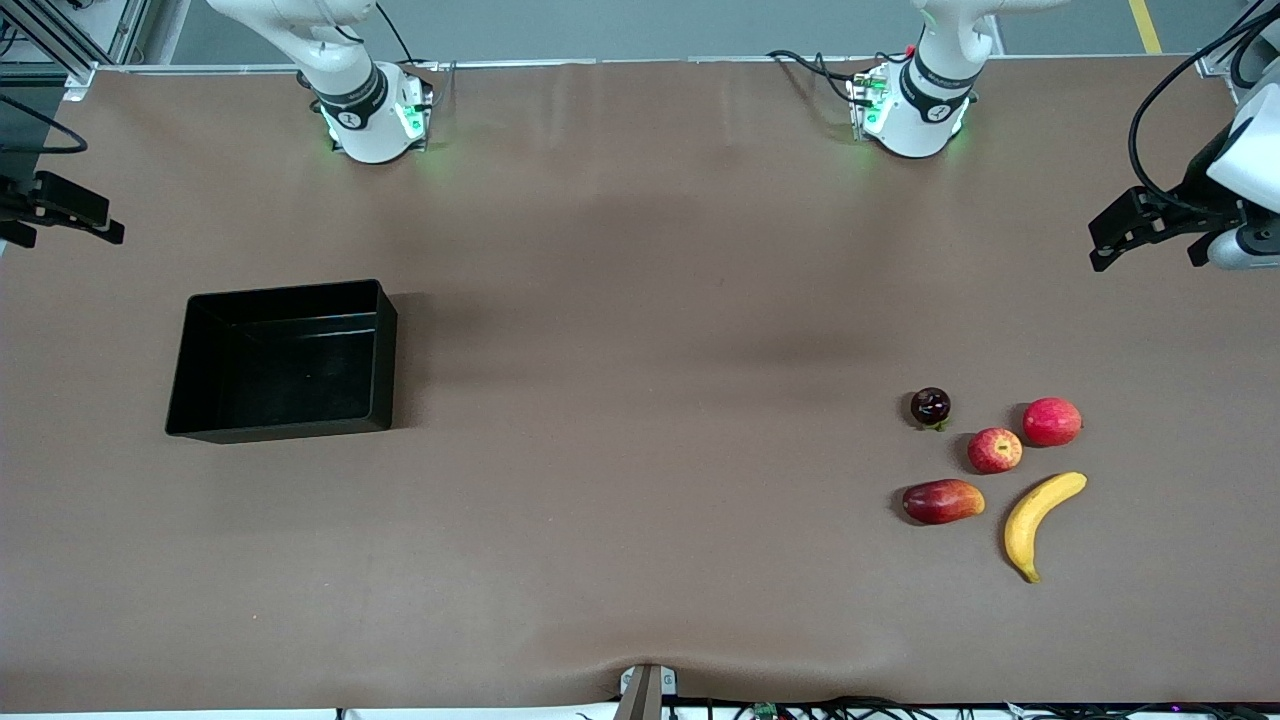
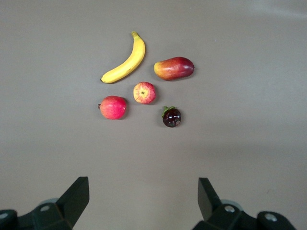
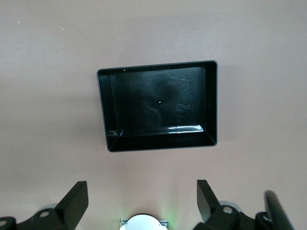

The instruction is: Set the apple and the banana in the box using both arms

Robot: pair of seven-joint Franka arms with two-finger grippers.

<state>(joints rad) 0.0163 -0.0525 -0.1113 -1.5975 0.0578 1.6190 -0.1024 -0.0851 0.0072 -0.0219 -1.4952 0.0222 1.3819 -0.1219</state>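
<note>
The apple [image 1: 995,450], red with yellow streaks, lies among the fruit toward the left arm's end of the table; it also shows in the left wrist view [image 2: 144,92]. The yellow banana [image 1: 1040,520] [image 2: 125,62] lies beside it, nearer the front camera. The black box [image 1: 385,350] [image 3: 211,105] stands empty toward the right arm's end. My left gripper [image 1: 1148,258] [image 2: 144,191] is open and empty, high over the table edge at the left arm's end. My right gripper [image 1: 62,228] [image 3: 142,194] is open and empty, high over the edge at the right arm's end.
A smooth pink-red round fruit [image 1: 1052,421] [image 2: 113,107], an elongated dark-red-and-orange fruit [image 1: 943,501] [image 2: 174,68] and a small dark round fruit [image 1: 930,406] [image 2: 171,117] lie close around the apple. The brown table [image 1: 640,400] stretches between the box and the fruit.
</note>
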